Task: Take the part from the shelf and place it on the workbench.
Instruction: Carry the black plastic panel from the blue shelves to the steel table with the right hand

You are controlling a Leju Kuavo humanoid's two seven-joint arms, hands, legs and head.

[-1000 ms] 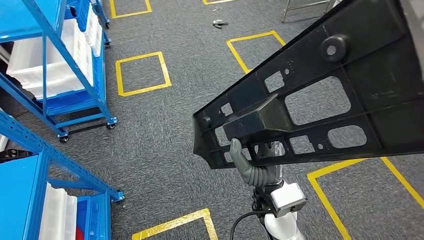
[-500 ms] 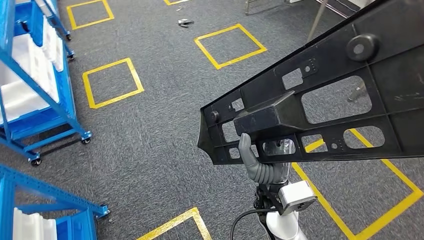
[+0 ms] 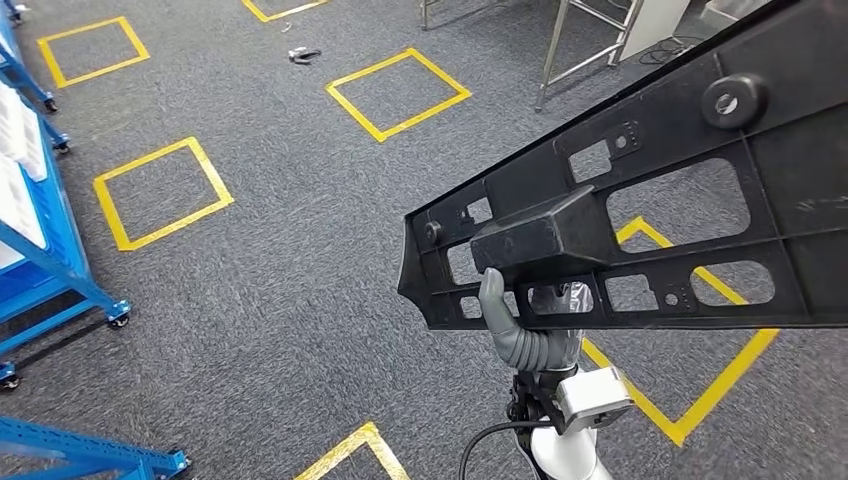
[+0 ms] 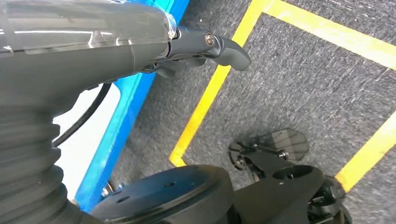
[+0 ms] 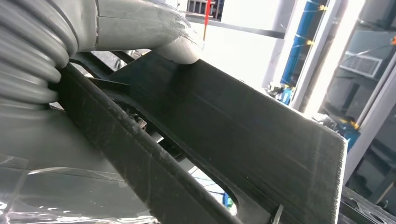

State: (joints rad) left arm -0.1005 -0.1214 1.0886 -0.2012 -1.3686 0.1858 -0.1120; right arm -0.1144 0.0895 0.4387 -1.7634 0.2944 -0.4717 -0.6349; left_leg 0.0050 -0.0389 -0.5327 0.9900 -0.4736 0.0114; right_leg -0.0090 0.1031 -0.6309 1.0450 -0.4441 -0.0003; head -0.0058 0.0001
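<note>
The right hand [image 3: 520, 335] grips the long black part [image 3: 640, 215] from beneath, at lower centre of the head view; the part runs to the upper right corner. The left hand [image 4: 205, 46] holds nothing, fingers open and extended above grey carpet with yellow floor tape [image 3: 398, 92].

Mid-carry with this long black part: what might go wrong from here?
The black part is long and the right hand grips it near one end, so it may twist or slip. It also hides much of the floor ahead, and metal table legs stand near; its far end might clip them while turning.
</note>
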